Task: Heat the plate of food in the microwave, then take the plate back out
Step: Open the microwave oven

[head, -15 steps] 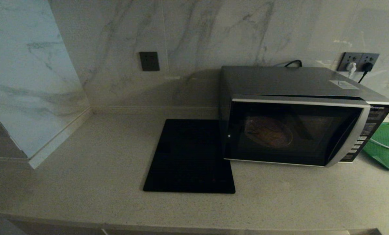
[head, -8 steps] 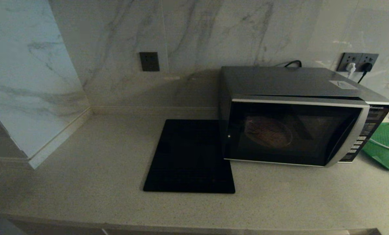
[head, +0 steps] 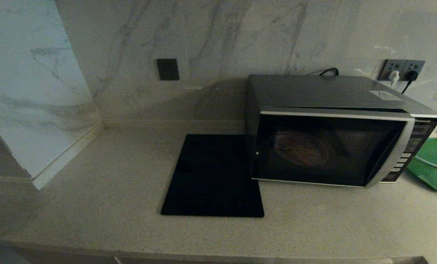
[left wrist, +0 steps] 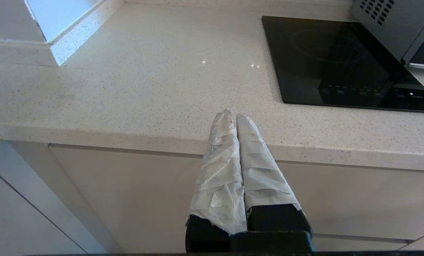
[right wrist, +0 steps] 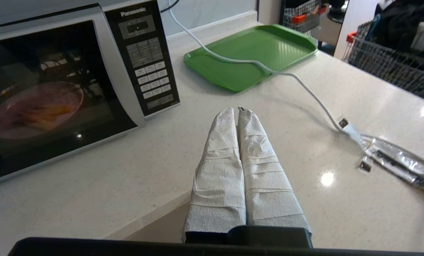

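Observation:
The silver-and-black microwave [head: 332,143] stands on the right of the counter with its dark glass door closed. Behind the glass sits the plate of food [head: 301,147], a pale pink plate [right wrist: 34,110] with orange-brown sticks on it. Neither arm shows in the head view. My left gripper [left wrist: 232,114] is shut and empty, held low at the counter's front edge, left of the black cooktop. My right gripper [right wrist: 236,111] is shut and empty, over the counter's front edge, in front of the button panel [right wrist: 148,67].
A flat black square cooktop [head: 213,176] lies left of the microwave. A green tray [right wrist: 251,53] sits right of it, with a white cable [right wrist: 304,89] running across it to a plug and a wrapped item [right wrist: 400,165]. Wire baskets [right wrist: 393,60] stand beyond the counter's end.

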{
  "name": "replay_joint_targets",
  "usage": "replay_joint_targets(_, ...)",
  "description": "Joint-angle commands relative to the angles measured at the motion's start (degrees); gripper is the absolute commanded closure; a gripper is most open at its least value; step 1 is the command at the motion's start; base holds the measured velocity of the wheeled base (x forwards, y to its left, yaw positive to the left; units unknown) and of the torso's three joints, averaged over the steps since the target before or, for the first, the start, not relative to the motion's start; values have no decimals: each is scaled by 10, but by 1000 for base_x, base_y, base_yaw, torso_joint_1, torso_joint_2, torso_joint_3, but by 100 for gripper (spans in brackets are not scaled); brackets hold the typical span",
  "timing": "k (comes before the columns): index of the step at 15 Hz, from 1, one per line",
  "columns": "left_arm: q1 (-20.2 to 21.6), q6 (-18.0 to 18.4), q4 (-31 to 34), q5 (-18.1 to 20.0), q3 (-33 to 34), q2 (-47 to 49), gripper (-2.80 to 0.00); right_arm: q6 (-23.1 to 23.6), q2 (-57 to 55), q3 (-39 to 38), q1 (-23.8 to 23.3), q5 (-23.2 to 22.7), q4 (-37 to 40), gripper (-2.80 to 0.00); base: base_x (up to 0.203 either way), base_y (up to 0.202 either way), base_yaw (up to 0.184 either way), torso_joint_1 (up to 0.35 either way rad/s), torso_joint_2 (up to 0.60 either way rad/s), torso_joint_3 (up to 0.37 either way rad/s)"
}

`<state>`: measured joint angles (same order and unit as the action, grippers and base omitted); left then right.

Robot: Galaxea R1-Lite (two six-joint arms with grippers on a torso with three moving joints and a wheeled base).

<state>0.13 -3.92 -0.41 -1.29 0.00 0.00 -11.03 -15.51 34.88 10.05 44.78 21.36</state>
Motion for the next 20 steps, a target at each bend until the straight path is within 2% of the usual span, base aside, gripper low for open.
replay_joint_targets(1, 0, 0, 0, 0, 0, 0, 0, -1, 0, -1, -13, -2, 0, 0, 0, 0, 0, 0, 0, 0)
replay_joint_targets(3, 0, 0, 0, 0, 0, 0, 0, -8, 0, 0, -19, -17, 1, 0, 0, 0, 0, 0, 0, 0)
replay_joint_targets(10, 0, 0, 0, 0, 0, 1, 0, -22, 0, -2, -21, -19, 8, 0, 0, 0, 0, 0, 0, 0)
replay_joint_targets(12, 0, 0, 0, 0, 0, 0, 0, -21, 0, 0, -39, -30, 11, 0, 0, 0, 0, 0, 0, 0)
replay_joint_targets(16, 0, 0, 0, 0, 0, 1, 0, -11, 40, -11, -100, -134, 48, 0, 0, 0, 0, 0, 0, 0)
replay_joint_targets(18, 0, 0, 0, 0, 0, 0, 0, -36, 43, -25, -104, -176, 53, 0, 0, 0, 0, 0, 0, 0)
replay_joint_targets(20, 0, 0, 0, 0, 0, 1, 0, -45, 46, -42, -103, -241, 52, 0, 0, 0, 0, 0, 0, 0)
